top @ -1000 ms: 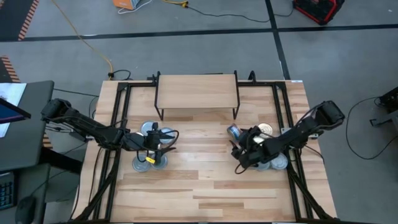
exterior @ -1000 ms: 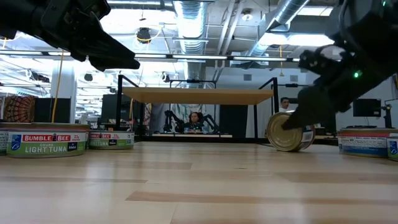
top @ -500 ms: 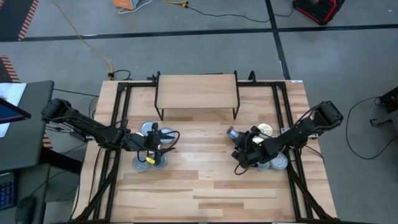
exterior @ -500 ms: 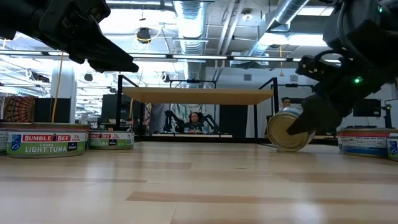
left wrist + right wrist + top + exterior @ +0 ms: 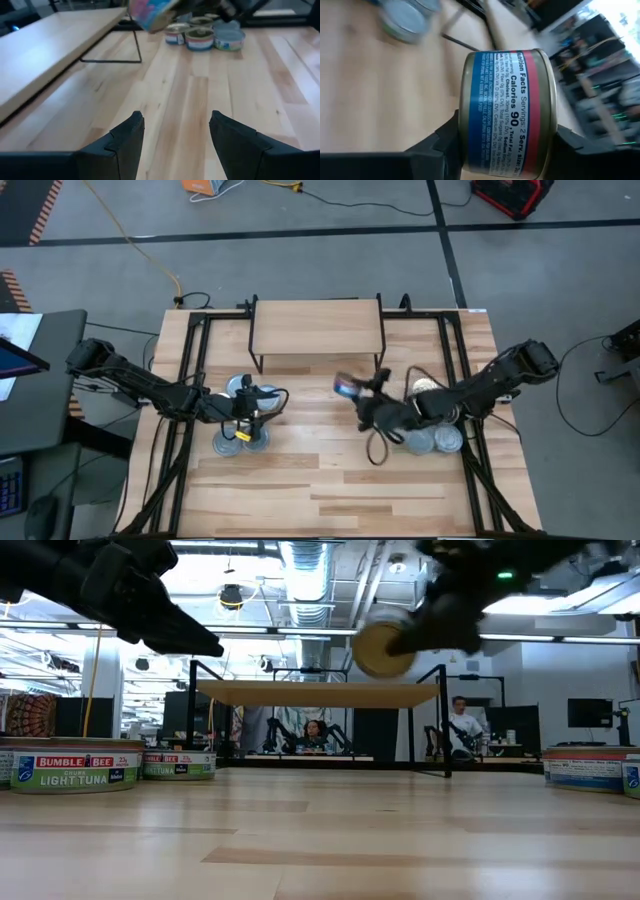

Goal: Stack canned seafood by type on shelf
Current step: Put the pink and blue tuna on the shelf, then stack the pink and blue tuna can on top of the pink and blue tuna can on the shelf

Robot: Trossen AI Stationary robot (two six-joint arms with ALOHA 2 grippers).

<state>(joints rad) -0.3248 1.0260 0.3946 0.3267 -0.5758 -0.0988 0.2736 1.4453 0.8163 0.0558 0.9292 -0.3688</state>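
Right gripper (image 5: 352, 392): jaws clamp 1 tin (image 5: 507, 112) on edge, lifted near shelf (image 5: 316, 327) for stacking. Left gripper (image 5: 172, 132): jaws wide, we idle over table.

Blue label with a red band on the gold-rimmed tin (image 5: 507, 112). Shelf (image 5: 316, 327) top is pale wood, black legs. Green-labelled tuna can (image 5: 74, 765) sits aside.

One shelf (image 5: 317, 327) is counted, at 12 o'clock on the one table (image 5: 330, 490). Two arms are seen: the left arm (image 5: 140, 385) reaching in from 9 o'clock and the right arm (image 5: 490, 385) from 3 o'clock. At least three tins are counted in the 9 o'clock group (image 5: 228, 445) and at least three in the 3 o'clock group (image 5: 447, 440). One raised tin (image 5: 348, 388) is counted just off centre toward 1 o'clock. More may be hidden under the arms. Two people are made out beyond the table: one person (image 5: 313, 730) and a second person (image 5: 462, 725).
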